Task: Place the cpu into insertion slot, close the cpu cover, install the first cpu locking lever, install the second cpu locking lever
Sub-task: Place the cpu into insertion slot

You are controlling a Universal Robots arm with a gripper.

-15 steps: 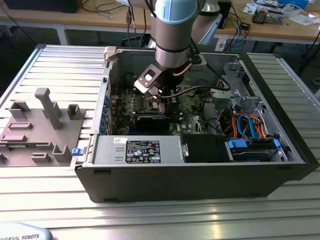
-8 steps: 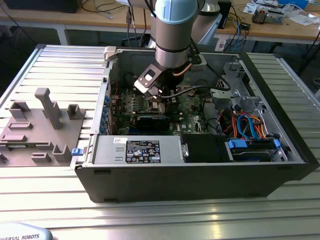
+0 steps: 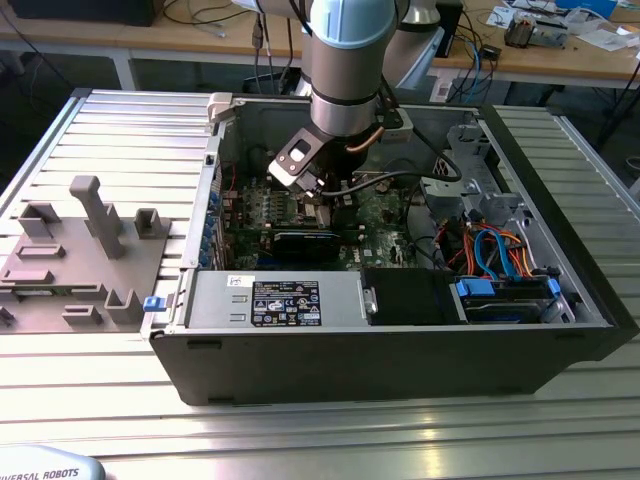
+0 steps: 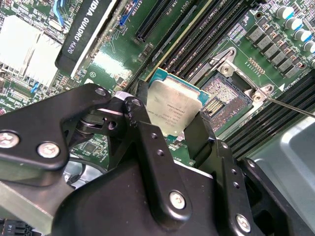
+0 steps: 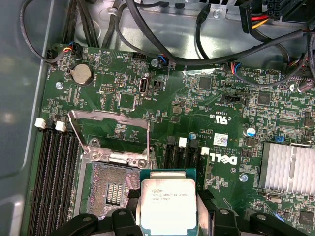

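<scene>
Down inside the open computer case (image 3: 400, 345) with the gripper (image 3: 318, 196), over the middle of the green circuit board (image 3: 385, 215) in the exterior view. Clenched on the cpu (image 4: 172, 109) at two opposite edges, silvery face toward both wrist cameras. Hanging just beside the insertion slot (image 5: 109, 189), partly overlapping its rim in the first wrist view, not seated; height above the board hard to tell. Open as well: the cpu cover (image 5: 109, 116), swung up off the slot, its window frame standing clear; thin lever rod (image 4: 289, 105) sticking out free at one socket corner. By judgement, step one in hand: placing the chip, nothing closed or latched. Calls for shifting sideways until square over the recess, matching corners, then a level, gentle lowering and letting go only once flat, the pins beneath looking fine and easily bent
</scene>
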